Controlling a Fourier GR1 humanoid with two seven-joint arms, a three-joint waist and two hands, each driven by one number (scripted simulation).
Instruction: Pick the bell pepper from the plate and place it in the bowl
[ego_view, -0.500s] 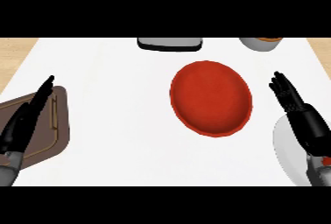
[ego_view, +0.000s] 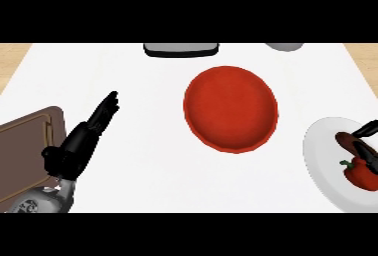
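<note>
There is one red bowl (ego_view: 231, 109) in the centre of the frame, one white plate (ego_view: 325, 160) at the lower right edge, and one red bell pepper (ego_view: 360, 172) lying on that plate. One brown cutting board (ego_view: 26, 150) is at the lower left. The right hand (ego_view: 362, 145) is over the plate, its fingers bent down over the brown item beside the pepper; I cannot tell if they touch it. The left hand (ego_view: 88, 132), at the left, has straight fingers and holds nothing.
</note>
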